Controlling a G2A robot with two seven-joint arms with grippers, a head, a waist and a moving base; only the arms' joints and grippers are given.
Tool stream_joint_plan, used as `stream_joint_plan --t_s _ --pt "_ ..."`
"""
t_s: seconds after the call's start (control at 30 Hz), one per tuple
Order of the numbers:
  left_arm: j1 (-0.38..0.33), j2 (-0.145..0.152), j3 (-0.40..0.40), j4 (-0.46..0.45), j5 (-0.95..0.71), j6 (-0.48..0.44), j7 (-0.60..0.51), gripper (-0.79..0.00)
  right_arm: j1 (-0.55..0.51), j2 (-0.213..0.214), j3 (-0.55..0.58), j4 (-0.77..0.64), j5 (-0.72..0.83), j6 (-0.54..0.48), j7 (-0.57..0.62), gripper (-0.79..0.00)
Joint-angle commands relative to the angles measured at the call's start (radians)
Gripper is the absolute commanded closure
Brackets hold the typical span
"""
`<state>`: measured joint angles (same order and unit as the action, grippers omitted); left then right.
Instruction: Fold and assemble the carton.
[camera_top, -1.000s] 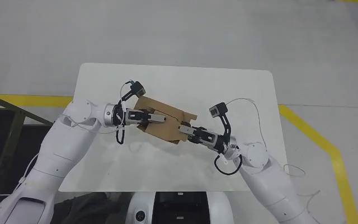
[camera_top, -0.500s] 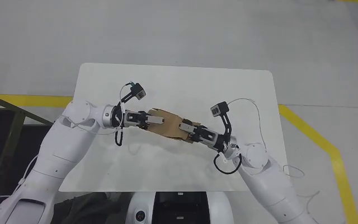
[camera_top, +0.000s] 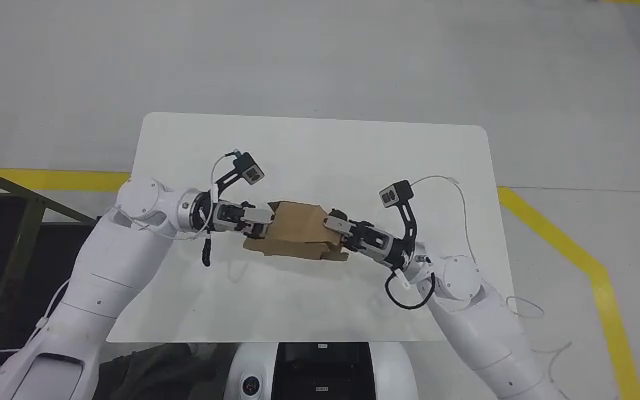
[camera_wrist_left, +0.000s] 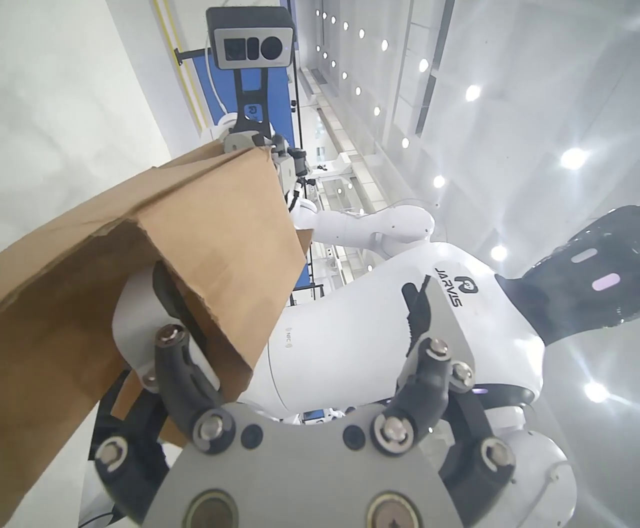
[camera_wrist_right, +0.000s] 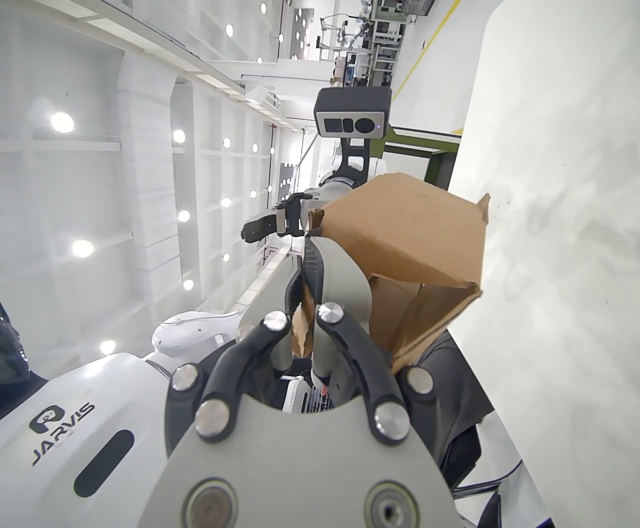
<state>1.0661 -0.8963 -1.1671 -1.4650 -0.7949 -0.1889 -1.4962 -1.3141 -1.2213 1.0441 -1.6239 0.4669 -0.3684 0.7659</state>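
A brown cardboard carton (camera_top: 295, 232) hangs well above the middle of the white table (camera_top: 320, 150), held between both arms and partly opened into a sleeve. My left gripper (camera_top: 256, 222) is at its left end. In the left wrist view this gripper (camera_wrist_left: 287, 290) is open wide, one finger (camera_wrist_left: 165, 300) tucked under a flap of the carton (camera_wrist_left: 100, 260), the other finger (camera_wrist_left: 420, 305) out in free air. My right gripper (camera_top: 335, 226) is at the carton's right end. Its fingers (camera_wrist_right: 307, 280) are shut on a thin cardboard flap of the carton (camera_wrist_right: 410, 235).
Bare white tabletop surrounds the carton on every side. The table's front edge (camera_top: 300, 340) lies close to the robot. Grey floor with a yellow line (camera_top: 560, 240) runs beyond the table's sides.
The carton has turned from a flat diagonal sheet, through an edge-on pose, to a level, partly opened sleeve. My left gripper has shifted slightly with it; my right gripper has barely moved.
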Motion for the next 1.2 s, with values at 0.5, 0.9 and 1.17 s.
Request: stream_joint_plan --t_s 0.5,0.9,1.17 --pt "-0.015 -0.012 0.010 0.025 0.019 0.032 0.033 -0.259 -0.003 -0.001 0.005 0.005 -0.027 -0.016 -0.008 0.000" --pt "-0.010 -0.015 0.003 0.017 0.056 0.041 0.066 -0.086 -0.014 -0.001 0.009 -0.016 -0.048 -0.007 -0.035 0.000" --pt "-0.008 -0.019 -0.001 0.021 0.029 0.038 0.047 -0.009 -0.017 -0.002 0.010 -0.017 -0.045 -0.004 -0.041 0.000"
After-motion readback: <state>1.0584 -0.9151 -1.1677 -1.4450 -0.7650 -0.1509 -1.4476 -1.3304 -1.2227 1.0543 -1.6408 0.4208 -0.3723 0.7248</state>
